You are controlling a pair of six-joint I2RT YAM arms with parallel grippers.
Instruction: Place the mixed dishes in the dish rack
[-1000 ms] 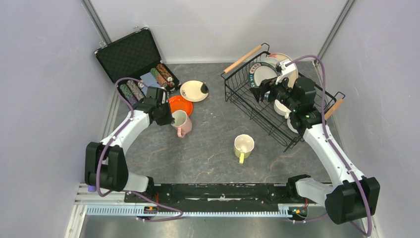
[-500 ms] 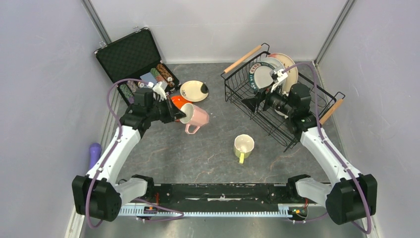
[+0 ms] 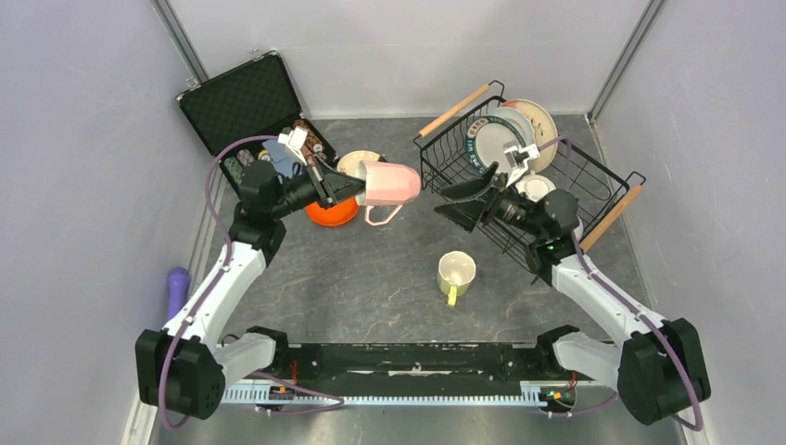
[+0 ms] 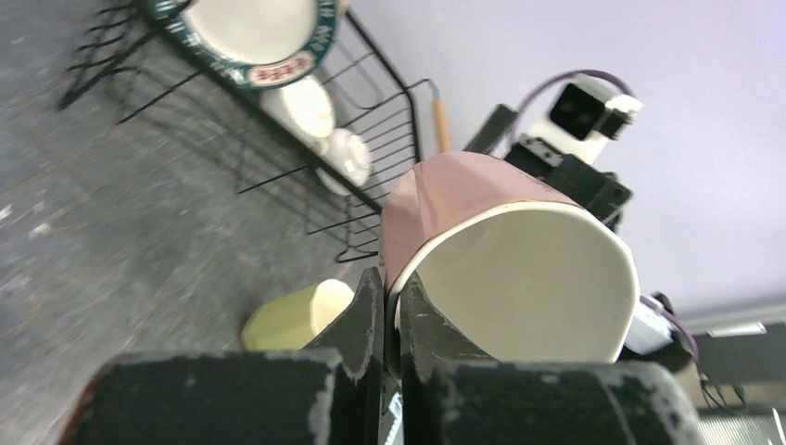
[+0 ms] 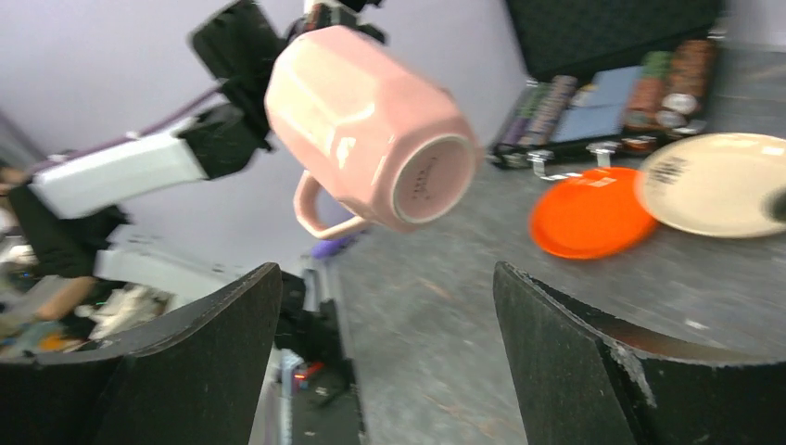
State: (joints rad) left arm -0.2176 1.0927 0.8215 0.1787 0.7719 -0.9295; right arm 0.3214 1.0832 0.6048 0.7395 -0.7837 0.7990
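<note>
Fingers first: the left fingers are pinched tight on the rim of the pink mug, one inside the mouth and one outside. We see the mug held in the air on its side in the upper middle of the overhead frame. Its base faces right toward the dish rack and its handle hangs down. The right fingers are spread wide and hold nothing. They point left at the mug's base from just in front of the rack's left edge, and a gap separates them from the mug.

The mug is faceted, glossy pink outside and cream inside, with a pale ring foot. The rack, at upper right, is black wire with light wooden rod handles. A teal-rimmed plate and a cream plate stand on edge at its far end. A small white piece sits mid-rack; we cannot tell whether it is a mug or a bowl.

A yellow-green mug stands upright on the grey, stone-patterned surface at lower centre, well apart from both arms. An orange plate lies flat beneath the left arm, near the open black case at upper left.

Open surface lies between the arms, and the rack's right half shows bare wire. Pale walls stand near on both sides.
</note>
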